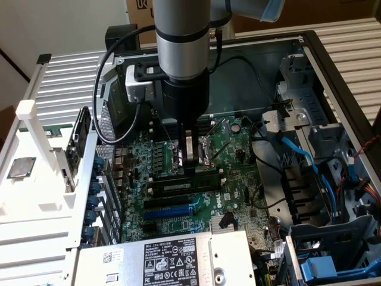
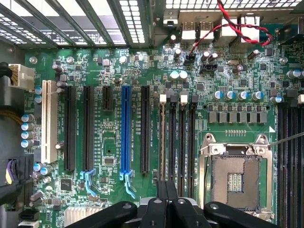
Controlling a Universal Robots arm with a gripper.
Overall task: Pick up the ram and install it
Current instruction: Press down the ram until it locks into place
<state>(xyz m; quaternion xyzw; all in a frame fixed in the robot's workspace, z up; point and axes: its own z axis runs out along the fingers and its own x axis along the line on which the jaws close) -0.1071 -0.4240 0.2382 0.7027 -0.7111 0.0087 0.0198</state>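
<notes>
One case: we see its motherboard inside; ram lying in a slot
Gripper: we see it clamped shut, touching ram's top edge

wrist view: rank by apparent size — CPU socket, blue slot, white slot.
1. CPU socket: largest by area.
2. Blue slot and white slot: blue is longer, white looks wider; too close to rank by area.
</notes>
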